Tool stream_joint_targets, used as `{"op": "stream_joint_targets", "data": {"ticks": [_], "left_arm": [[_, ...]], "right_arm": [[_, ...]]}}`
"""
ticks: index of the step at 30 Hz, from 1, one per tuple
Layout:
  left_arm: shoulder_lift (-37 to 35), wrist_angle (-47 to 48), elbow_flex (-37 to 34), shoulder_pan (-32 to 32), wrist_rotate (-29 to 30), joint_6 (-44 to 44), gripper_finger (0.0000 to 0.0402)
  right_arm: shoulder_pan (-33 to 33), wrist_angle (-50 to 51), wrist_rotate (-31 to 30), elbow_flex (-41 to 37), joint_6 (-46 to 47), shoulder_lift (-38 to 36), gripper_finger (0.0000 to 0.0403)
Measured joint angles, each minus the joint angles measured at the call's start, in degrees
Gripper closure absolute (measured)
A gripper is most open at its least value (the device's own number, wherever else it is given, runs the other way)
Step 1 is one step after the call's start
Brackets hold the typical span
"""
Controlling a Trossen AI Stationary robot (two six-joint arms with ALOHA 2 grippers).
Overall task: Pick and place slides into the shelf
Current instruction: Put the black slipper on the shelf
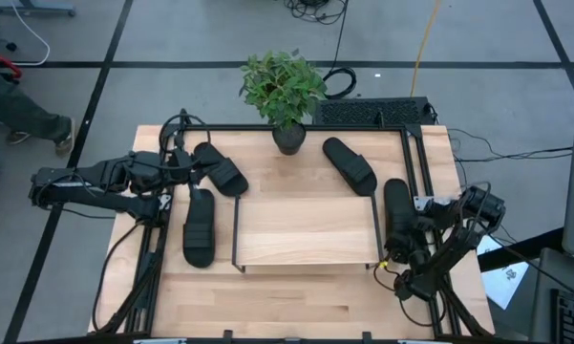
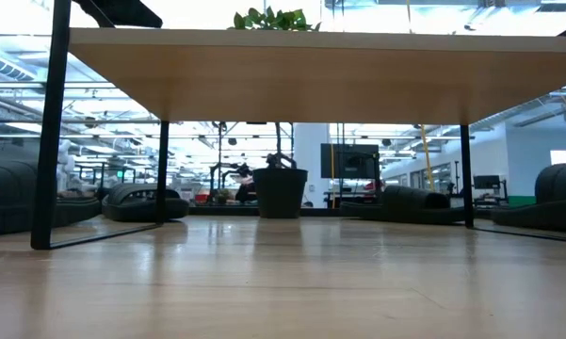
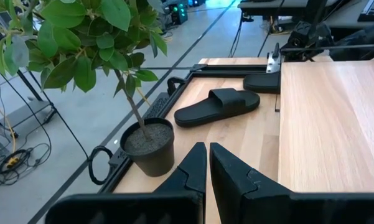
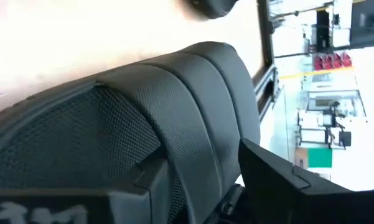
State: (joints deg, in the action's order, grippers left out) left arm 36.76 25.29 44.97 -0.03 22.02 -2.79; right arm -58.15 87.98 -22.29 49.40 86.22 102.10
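The right gripper (image 1: 408,250) sits on the slide (image 1: 397,216) lying just right of the shelf (image 1: 306,229), its fingers (image 4: 280,180) straddling the ribbed strap; whether they have clenched cannot be told. The left gripper (image 1: 180,175), fingers pressed together and empty, hovers between two slides (image 1: 200,225) (image 1: 220,168) left of the shelf. Farther back, a fourth slide (image 1: 350,164) lies beside the potted plant (image 1: 285,94).

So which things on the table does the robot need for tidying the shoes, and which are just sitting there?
For the job:
- four black slides
- the shelf
- right tool, down at the right-hand slide
- left tool, shut, by the left slides

Just sitting there:
- potted plant
- cables on the floor
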Motion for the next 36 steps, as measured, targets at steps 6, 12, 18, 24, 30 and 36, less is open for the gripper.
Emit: {"op": "stream_joint_targets", "data": {"ticks": [6,12,18,24,30,36], "left_arm": [[-0.01,0.31,0.00,0.00,0.00,0.04,0.0380],[0.01,1.52,0.00,0.00,0.00,0.33,0.0380],[-0.01,2.05,0.00,0.00,-0.03,1.46,0.0380],[0.00,2.02,0.00,0.00,-0.04,1.62,0.0380],[-0.01,1.97,0.00,-0.02,-0.03,1.62,0.0380],[-0.01,1.90,0.00,-0.02,-0.03,1.99,0.0380]], "right_arm": [[1.59,0.98,0.08,-1.16,2.61,-0.06,0.0293],[1.88,2.32,-0.35,-1.19,5.44,-0.06,0.0393],[1.92,2.26,-2.04,-1.19,7.08,-0.06,0.0398],[3.11,2.02,-3.26,-1.19,3.61,-0.06,0.0400],[3.77,2.20,-4.97,0.82,-2.41,-0.06,0.0401],[2.26,2.04,-4.81,5.29,-8.71,-0.19,0.0401]]}}
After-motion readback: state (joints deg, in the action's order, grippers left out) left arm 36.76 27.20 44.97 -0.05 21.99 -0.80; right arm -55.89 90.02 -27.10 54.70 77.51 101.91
